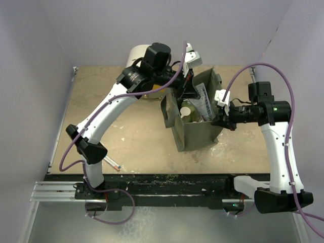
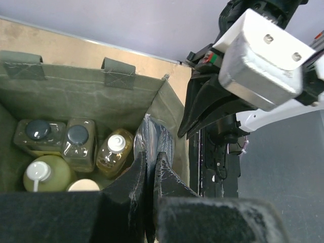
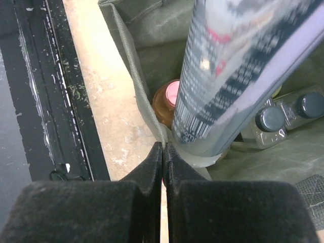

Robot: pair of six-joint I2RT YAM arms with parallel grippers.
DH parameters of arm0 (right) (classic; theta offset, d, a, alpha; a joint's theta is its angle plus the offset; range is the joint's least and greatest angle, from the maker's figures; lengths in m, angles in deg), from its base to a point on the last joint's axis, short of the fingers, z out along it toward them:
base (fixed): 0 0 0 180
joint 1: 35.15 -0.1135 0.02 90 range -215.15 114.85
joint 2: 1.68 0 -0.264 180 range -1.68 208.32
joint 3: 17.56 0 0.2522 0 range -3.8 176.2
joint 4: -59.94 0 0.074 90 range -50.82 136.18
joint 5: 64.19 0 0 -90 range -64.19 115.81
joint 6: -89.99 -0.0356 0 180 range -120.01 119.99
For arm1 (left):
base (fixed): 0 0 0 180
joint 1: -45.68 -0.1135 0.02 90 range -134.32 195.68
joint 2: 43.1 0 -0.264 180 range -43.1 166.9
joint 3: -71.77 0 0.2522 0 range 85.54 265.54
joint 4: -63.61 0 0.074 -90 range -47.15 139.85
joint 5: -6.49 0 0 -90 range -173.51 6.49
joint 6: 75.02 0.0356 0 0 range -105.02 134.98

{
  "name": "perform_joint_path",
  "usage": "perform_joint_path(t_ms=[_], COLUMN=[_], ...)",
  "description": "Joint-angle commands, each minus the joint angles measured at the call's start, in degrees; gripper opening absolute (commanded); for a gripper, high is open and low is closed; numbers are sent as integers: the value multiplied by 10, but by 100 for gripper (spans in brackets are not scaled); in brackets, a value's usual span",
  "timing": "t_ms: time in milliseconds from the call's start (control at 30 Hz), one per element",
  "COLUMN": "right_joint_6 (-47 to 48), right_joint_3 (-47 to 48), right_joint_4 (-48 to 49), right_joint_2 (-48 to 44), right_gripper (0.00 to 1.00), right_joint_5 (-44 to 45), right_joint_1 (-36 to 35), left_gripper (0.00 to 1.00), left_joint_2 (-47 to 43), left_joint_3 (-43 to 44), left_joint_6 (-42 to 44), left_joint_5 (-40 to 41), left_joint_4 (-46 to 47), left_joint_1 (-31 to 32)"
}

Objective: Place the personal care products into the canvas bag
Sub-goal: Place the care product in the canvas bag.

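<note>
The olive canvas bag stands open mid-table. My left gripper is shut on the slim grey tube, which hangs tilted in the bag's mouth. Down inside stand two clear square black-capped bottles, an amber white-capped bottle and the pale green pump bottle. My right gripper is shut on the bag's rim. Just past it sits the orange pink-capped bottle, and the grey tube leans above it.
The round cream drawer unit stands at the back, behind the left arm. A thin pen-like stick lies near the table's front edge by the left base. The right arm's wrist hangs close beside the bag.
</note>
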Motion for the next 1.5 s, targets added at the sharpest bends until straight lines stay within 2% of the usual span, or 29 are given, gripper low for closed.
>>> perform_joint_path(t_ms=[0,1067,1467], right_joint_6=[8,15,18], right_joint_3=[10,28,26], right_joint_4=[-21,-3,-3], right_joint_2=[-11,-1,0], right_gripper=[0,0,0], right_joint_5=[-57,-74,-79], right_joint_1=[1,2,2], left_gripper=[0,0,0], left_joint_2=[7,111,109], left_joint_3=[15,9,-57], left_joint_6=[-7,26,33], left_joint_5=[-40,-84,-104], left_joint_4=[60,47,112], left_joint_1=[9,68,81])
